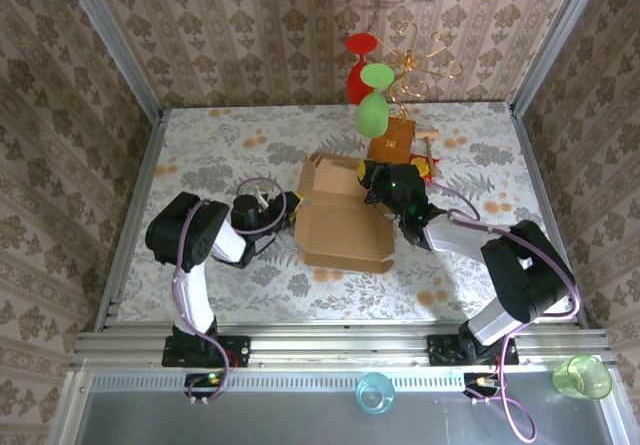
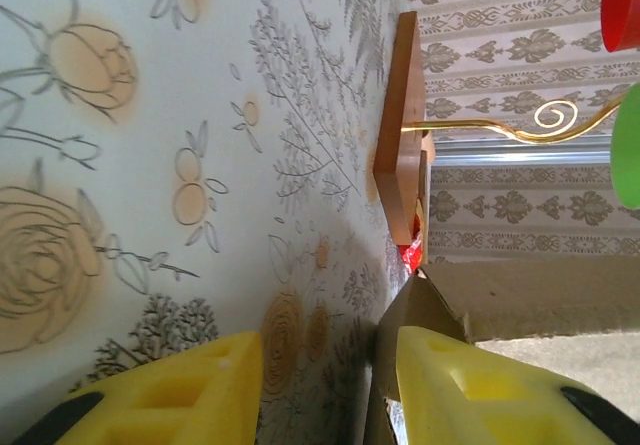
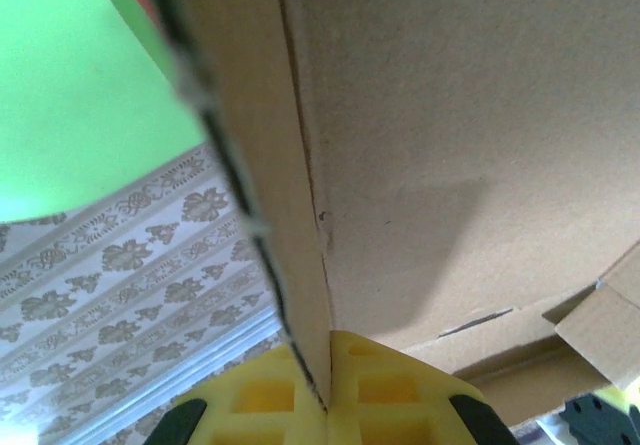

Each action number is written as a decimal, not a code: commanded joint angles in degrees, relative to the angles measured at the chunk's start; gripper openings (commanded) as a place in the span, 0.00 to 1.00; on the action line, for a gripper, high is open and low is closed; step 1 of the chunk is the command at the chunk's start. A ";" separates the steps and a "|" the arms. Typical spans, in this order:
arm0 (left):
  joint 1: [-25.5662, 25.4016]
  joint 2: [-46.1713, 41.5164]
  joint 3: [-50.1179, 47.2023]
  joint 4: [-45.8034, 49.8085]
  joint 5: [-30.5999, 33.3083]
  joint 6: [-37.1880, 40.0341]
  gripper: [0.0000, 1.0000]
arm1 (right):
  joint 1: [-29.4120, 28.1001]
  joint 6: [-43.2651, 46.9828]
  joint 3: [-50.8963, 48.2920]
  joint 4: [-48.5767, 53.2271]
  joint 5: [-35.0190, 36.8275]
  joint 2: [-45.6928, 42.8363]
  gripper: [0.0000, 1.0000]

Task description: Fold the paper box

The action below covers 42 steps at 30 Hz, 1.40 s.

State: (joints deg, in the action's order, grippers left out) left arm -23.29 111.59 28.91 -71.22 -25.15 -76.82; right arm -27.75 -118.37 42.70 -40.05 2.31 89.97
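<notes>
1. My right hand (image 1: 372, 181) is clenched on the box (image 1: 340, 220). In the wrist view its yellow fingers (image 3: 390, 400) pinch a raised cardboard wall (image 3: 290, 165) edge-on between them.
2. My left hand (image 1: 288, 209) is released and partly open at the box's left edge. Its fingers (image 2: 200, 390) stand partly apart with bare desk (image 2: 150, 165) showing between them. A box corner (image 2: 420, 310) sits just beside one finger's inner face; I cannot tell if they touch.
3. The box lies mid-desk between my two hands, its broad panel toward the near side and flaps up on the far side.
4. An orange box (image 1: 392, 141) stands just beyond the far right corner, close to my right hand, with a gold stand (image 1: 420, 55) behind it.
5. Open desk lies left of the box and along its near edge; the far right is crowded.
</notes>
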 commanded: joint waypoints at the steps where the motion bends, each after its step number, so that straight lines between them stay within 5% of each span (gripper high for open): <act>1: -0.53 -1.52 0.37 -2.78 0.20 0.09 0.38 | 0.15 -2.21 0.70 -1.24 -0.94 1.80 0.00; 7: -0.79 1.79 2.28 -2.91 -1.43 -1.09 0.34 | -0.03 -1.96 0.88 -2.11 -1.43 2.49 0.00; 14: -0.64 0.81 1.27 -2.71 -2.54 0.16 0.40 | 0.06 1.97 0.81 -1.01 -1.03 2.13 0.00; 21: 4.62 -2.23 -8.81 -2.56 -1.89 -0.32 0.52 | -0.43 11.08 -1.17 -6.07 2.37 4.17 0.00; 30: 10.01 -6.23 -13.95 -1.14 -3.86 1.37 0.48 | -0.72 13.48 -0.89 -13.77 0.88 9.83 0.00; 35: 11.50 -10.79 -10.09 8.54 -6.52 6.85 0.42 | -1.15 17.76 -1.84 -11.54 0.42 9.03 0.00; 42: 9.49 -23.53 -0.71 38.69 -4.07 27.15 0.39 | -1.35 23.44 -3.56 -12.75 -1.45 9.29 0.00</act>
State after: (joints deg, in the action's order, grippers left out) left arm -13.19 91.35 25.28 -46.41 -29.80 -61.41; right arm -28.82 -98.94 40.29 -51.62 1.69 99.15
